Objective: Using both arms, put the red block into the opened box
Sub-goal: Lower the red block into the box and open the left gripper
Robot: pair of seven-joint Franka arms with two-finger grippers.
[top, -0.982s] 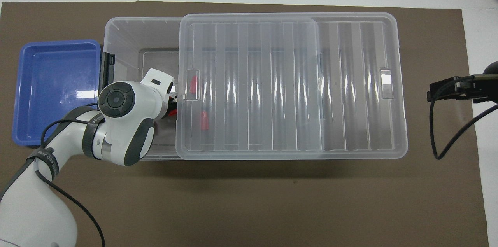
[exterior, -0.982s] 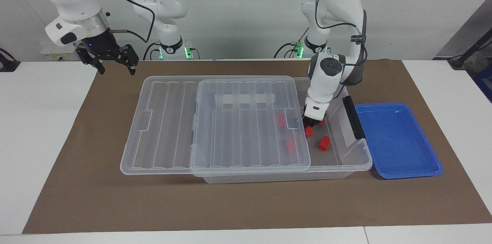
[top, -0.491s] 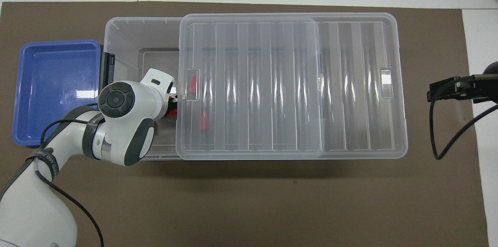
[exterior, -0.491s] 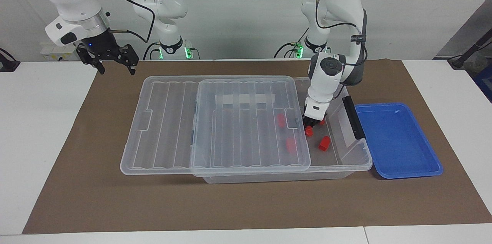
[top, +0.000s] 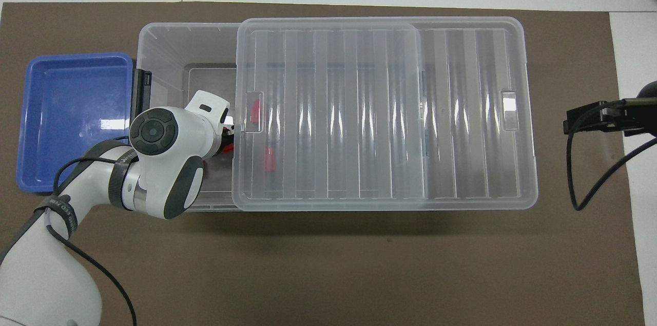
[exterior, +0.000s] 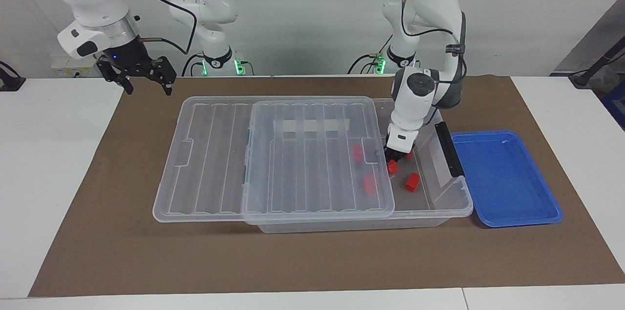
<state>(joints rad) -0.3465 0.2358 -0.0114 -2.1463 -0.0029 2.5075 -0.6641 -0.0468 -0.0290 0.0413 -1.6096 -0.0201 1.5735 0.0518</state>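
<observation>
The box [exterior: 456, 205] is a clear bin whose ribbed lid [exterior: 273, 163] is slid toward the right arm's end, leaving the end by the black handle [exterior: 449, 149] uncovered. Several red blocks lie inside: a few in the uncovered part [exterior: 411, 182], two under the lid [exterior: 369, 184] [exterior: 357, 152]. My left gripper [exterior: 393, 159] reaches down into the uncovered end, with a red block [exterior: 392, 167] right at its tip, low by the floor. From overhead the left wrist [top: 154, 133] covers that spot. My right gripper [exterior: 149, 89] hangs open with nothing in it over the mat's corner at the right arm's end.
A shallow blue tray [exterior: 505, 178], nothing in it, sits beside the box at the left arm's end. The brown mat [exterior: 312, 256] lies under everything. The lid overhangs the box toward the right arm's end.
</observation>
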